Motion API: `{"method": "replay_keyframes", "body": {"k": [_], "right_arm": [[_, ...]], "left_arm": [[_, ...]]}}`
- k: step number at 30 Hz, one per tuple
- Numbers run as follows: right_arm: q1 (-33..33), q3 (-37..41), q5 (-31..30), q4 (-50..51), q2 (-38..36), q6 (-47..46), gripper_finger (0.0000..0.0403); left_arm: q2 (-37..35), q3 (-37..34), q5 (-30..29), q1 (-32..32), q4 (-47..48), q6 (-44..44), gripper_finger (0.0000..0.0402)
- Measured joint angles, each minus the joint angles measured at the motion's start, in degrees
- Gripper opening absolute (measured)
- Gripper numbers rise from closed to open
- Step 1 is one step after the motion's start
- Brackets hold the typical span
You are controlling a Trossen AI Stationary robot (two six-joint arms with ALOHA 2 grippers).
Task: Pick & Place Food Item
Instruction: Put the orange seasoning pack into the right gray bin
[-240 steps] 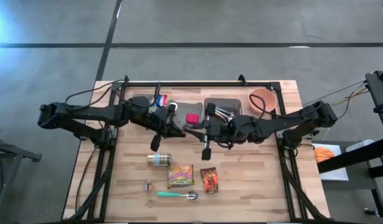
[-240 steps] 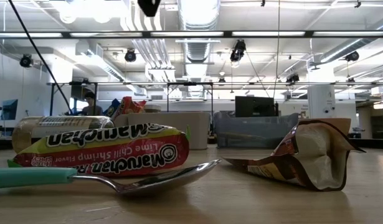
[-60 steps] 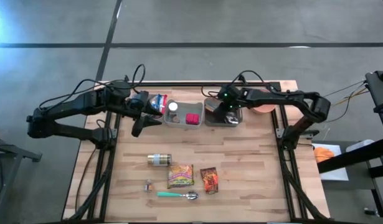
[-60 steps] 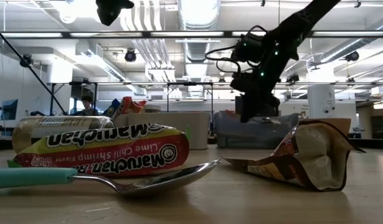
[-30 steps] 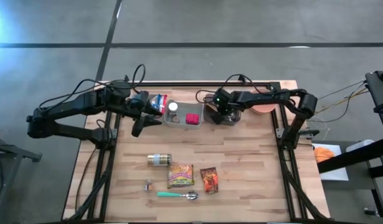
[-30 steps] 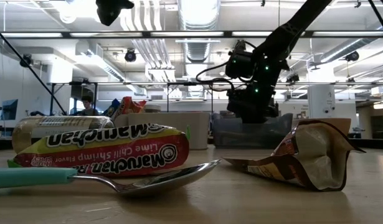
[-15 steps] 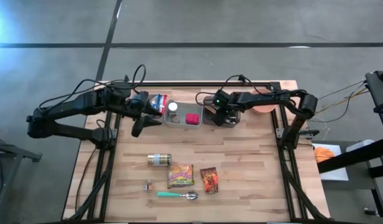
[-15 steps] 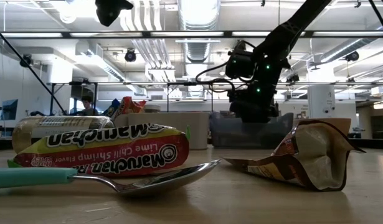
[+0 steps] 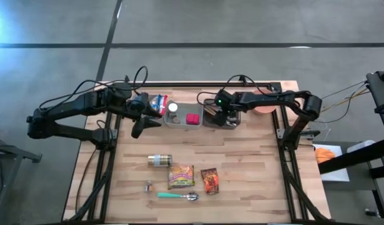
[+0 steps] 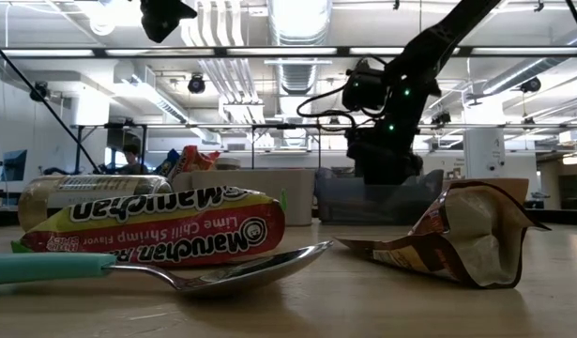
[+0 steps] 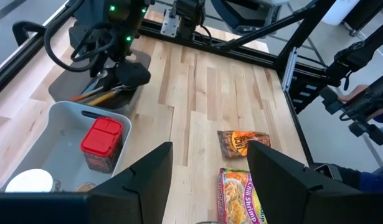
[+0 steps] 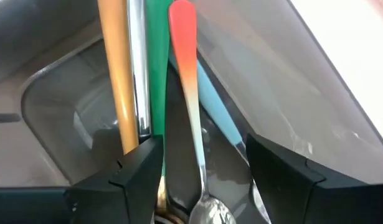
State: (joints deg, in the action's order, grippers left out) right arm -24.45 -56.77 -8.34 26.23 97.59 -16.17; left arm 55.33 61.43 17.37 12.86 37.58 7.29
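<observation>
Since a second ago: right claw [image 9: 220, 117] has spread its fingers over the dark bin [image 9: 210, 119]; left arm has not moved.

High view: right claw sits down in the dark bin at the tabletop's [image 9: 254, 175] far edge. Left claw [image 9: 137, 131] hovers off the far-left corner, beside the white bin [image 9: 182, 122], which holds a red item [image 9: 193, 119]. Near edge: jar [image 9: 159, 160], ramen packet [image 9: 180, 177], brown pouch [image 9: 210, 180], teal spoon [image 9: 177, 196].

Low view: right arm reaches down behind the brown pouch [image 10: 462, 235]; ramen packet [image 10: 152, 225] and spoon [image 10: 213, 272] up close.

Left wrist view: left claw [image 11: 210, 174] fingers apart, holding nothing; red item [image 11: 102, 143] in the white bin [image 11: 54, 124].

Right wrist view: right claw [image 12: 203, 165] fingers apart, straddling utensil handles [image 12: 184, 62] in the bin, gripping none.
</observation>
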Motion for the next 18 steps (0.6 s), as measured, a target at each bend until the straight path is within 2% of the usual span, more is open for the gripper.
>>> {"method": "replay_keyframes", "body": {"k": [11, 18], "right_arm": [[2.98, 0.0, -0.62, 1.5, -6.8, -2.19, 0.0229], [4.41, -0.02, -0.64, 5.35, -11.34, -3.7, 0.0229]], "left_arm": [[0.0, -1.74, 0.0, 0.0, -0.2, -1.09, 0.021], [0.02, -3.74, -0.92, 0.0, -2.21, 2.85, 0.021]]}}
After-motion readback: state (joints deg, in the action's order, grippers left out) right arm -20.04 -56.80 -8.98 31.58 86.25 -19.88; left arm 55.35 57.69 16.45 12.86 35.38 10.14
